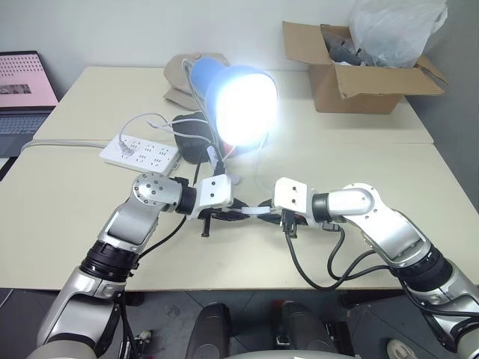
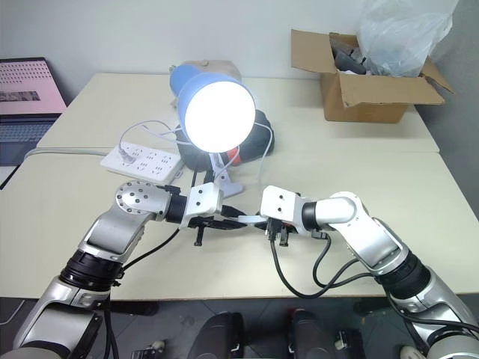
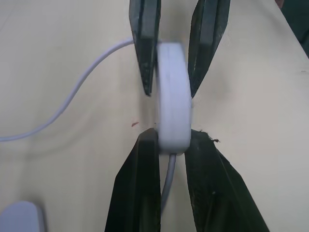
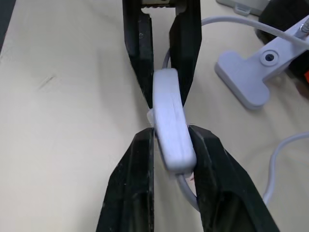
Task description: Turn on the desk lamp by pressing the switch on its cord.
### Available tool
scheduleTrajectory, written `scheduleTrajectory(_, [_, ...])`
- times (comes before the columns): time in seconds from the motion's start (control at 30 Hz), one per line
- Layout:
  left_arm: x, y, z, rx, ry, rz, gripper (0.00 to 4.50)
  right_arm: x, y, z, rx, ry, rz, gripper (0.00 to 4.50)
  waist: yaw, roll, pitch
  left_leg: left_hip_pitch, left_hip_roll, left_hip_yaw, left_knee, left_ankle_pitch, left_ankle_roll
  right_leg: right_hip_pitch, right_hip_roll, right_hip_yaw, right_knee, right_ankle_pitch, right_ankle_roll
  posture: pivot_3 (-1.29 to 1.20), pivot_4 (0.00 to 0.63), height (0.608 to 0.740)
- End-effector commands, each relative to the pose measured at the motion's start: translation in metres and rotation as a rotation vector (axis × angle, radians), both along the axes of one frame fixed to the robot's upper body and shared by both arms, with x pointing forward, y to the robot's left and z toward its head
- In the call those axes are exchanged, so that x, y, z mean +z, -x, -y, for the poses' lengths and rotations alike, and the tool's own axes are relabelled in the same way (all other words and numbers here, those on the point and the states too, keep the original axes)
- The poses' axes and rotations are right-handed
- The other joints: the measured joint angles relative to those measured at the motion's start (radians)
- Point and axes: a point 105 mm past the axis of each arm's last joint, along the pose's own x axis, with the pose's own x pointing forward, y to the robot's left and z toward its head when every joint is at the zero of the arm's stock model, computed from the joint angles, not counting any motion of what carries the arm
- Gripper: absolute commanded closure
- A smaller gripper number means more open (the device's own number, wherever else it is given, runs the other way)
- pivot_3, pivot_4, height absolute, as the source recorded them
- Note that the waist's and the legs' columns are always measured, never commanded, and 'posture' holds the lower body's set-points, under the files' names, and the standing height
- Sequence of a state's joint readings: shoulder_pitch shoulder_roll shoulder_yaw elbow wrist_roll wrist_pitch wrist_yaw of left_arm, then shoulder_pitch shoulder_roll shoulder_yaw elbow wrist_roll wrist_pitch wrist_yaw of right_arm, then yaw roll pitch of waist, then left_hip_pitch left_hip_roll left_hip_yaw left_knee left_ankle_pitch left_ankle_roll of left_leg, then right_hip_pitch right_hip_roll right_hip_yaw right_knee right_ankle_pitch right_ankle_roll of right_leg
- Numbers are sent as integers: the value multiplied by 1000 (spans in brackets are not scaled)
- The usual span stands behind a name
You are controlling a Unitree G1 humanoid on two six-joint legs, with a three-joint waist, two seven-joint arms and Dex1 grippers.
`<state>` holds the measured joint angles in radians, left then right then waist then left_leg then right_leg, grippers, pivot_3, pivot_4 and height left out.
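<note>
between both pincers [image 3: 171, 145] [image 4: 171, 145] switch [image 3: 171, 96] clamped, seemingly above table.

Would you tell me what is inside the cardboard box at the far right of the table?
In the cardboard box a crumpled clear plastic bag sticks out of the top, with something grey beside it. Whatever lies deeper is hidden by the walls and flaps.

Office: pale desks [image 1: 419, 187], laptop [image 1: 22, 97], power strip [image 1: 142, 152], cardboard box [image 1: 359, 71].
</note>
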<state>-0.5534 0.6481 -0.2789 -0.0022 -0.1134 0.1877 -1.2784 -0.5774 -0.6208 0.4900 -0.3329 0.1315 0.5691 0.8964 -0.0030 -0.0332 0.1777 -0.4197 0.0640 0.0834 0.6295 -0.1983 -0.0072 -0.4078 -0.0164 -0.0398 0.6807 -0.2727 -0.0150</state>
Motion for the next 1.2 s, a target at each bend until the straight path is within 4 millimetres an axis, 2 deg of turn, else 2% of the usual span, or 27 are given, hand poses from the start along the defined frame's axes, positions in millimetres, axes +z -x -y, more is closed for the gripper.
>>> scheduleTrajectory(0.03, [14, 0, 6, -17, 41, 56, 4106, 10, -4, -1, 9, -9, 55, 3931, 0, 0, 0, 0, 0, 0, 0, 0, 0, 0, 0, 0, 0, 0, 0, 0, 150, 740])
scheduleTrajectory(0.27, [15, 2, 7, -25, 40, 60, 4106, 12, -2, -3, 32, -29, 54, 3956, 0, 0, 0, 0, 0, 0, 0, 0, 0, 0, 0, 0, 0, 0, 0, 0, 150, 740])
scheduleTrajectory(0.33, [14, 3, 7, -31, 35, 58, 4106, 13, -3, -3, 25, -42, 52, 3275, 0, 0, 0, 0, 0, 0, 0, 0, 0, 0, 0, 0, 0, 0, 0, 0, 150, 740])
scheduleTrajectory(0.63, [4, 4, 5, -41, -7, 59, 4106, 21, -1, 3, 24, -61, 58, 973, 0, 0, 0, 0, 0, 0, 0, 0, 0, 0, 0, 0, 0, 0, 0, 0, 150, 740])
scheduleTrajectory(0.8, [-5, -12, 7, 12, -21, 66, 4106, 35, 4, 27, -41, -67, 83, 0, 2, 0, 0, 0, 0, 0, 0, 0, 0, 0, 0, 0, 0, 0, 0, 0, 150, 740])
scheduleTrajectory(0.9, [-11, -26, 13, 60, -18, 88, 4106, 35, 8, 48, -137, -59, 90, 0, 9, 0, 0, 0, 0, 0, 0, 0, 0, 0, 0, 0, 0, 0, 0, 0, 150, 740])
scheduleTrajectory(1.0, [-18, -50, 21, 145, 3, 133, 4106, 26, 22, 72, -272, -68, 64, 0, 14, -1, -1, 0, -1, 0, 1, 0, 0, 1, -1, 0, 0, 0, 0, 0, 150, 740])
scheduleTrajectory(1.2, [-24, -59, 28, 151, 28, 123, 4106, 26, 31, 84, -417, -125, 76, 0, 0, -1, -1, 0, -1, 0, 1, 0, 0, 1, -1, 0, 0, 0, 1, 0, 150, 740])
